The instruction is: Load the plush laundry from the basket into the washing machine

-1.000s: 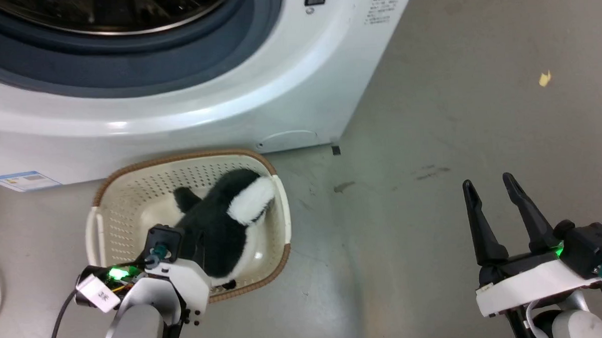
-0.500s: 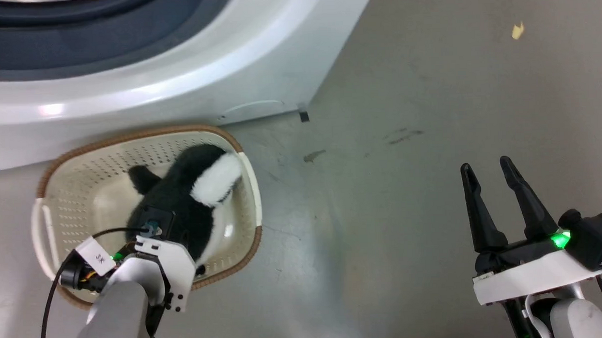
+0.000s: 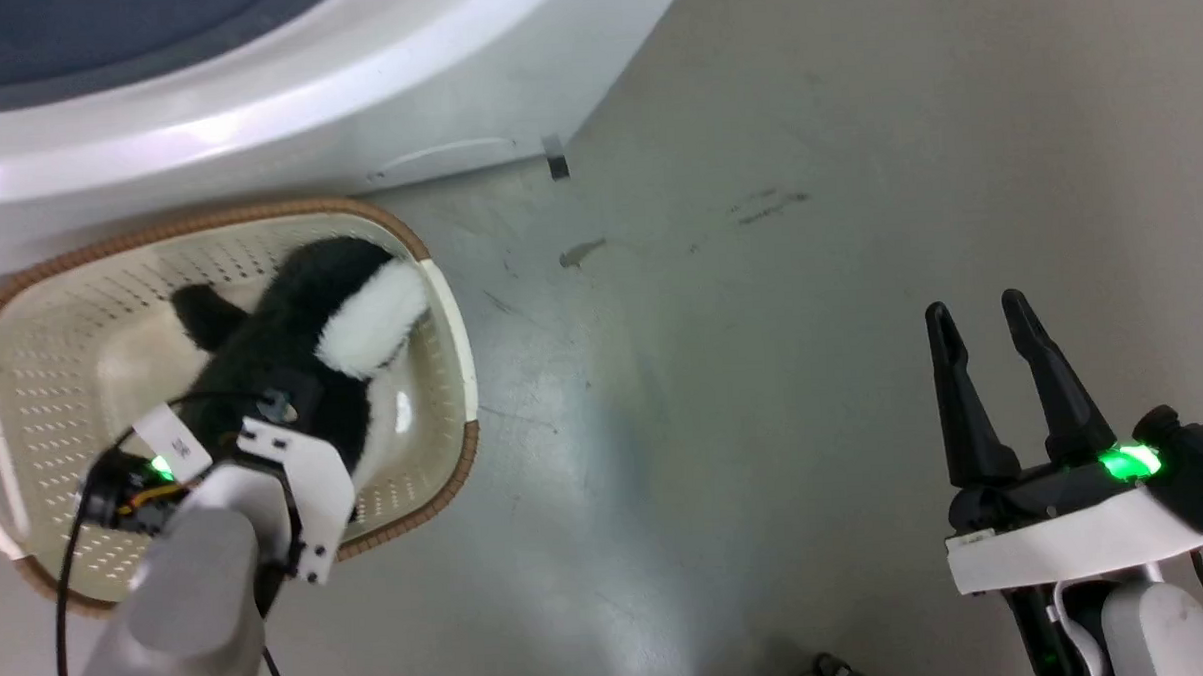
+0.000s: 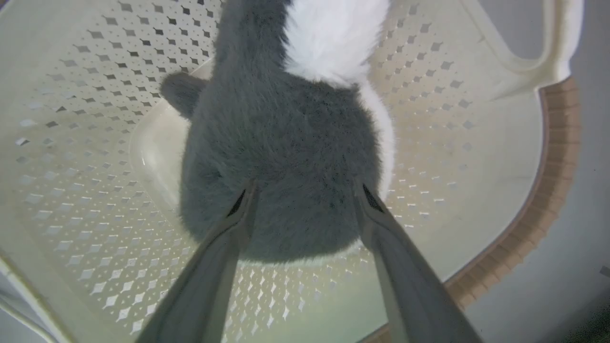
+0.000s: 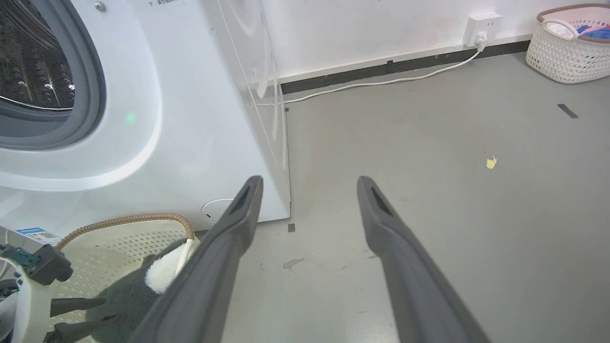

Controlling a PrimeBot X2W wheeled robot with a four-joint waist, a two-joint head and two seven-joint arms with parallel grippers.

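Left wrist view: the left hand (image 4: pixel 305 195) points down into the small cream perforated plastic basket (image 4: pixel 476 143) with its brown woven-look rim. Its two long dark fingers (image 4: pixel 224 257) are spread wide above the fluffy black-and-white stuffed animal (image 4: pixel 281 143). The tips are still above the dark fur of the toy's back, and the hand is released, not clenched on it. The stuffed animal lies on the basket's bottom, its white patch towards the top of the view. A white side handle (image 4: pixel 548 52) shows at the upper right.

Head view: the basket stands on the grey floor (image 3: pixel 763 372), just in front of the large white front-loading washing machine (image 3: pixel 254 120). The stuffed animal lies inside it, its white band near the basket's right wall. The left arm's wrist covers the toy's near end. At the lower right the right hand (image 3: pixel 974 305) hangs over bare floor, well apart from the basket, with its fingers parted and nothing between them.

Right wrist view: the right hand's fingers stand wide apart. The washing machine's shiny perforated steel drum (image 5: pixel 33 62) shows behind the grey gasket. Below it sits the basket with the stuffed animal inside. A small yellow scrap (image 5: pixel 491 162) lies on the floor. A white woven basket of coloured clothes (image 5: pixel 567 47) stands by the far wall.
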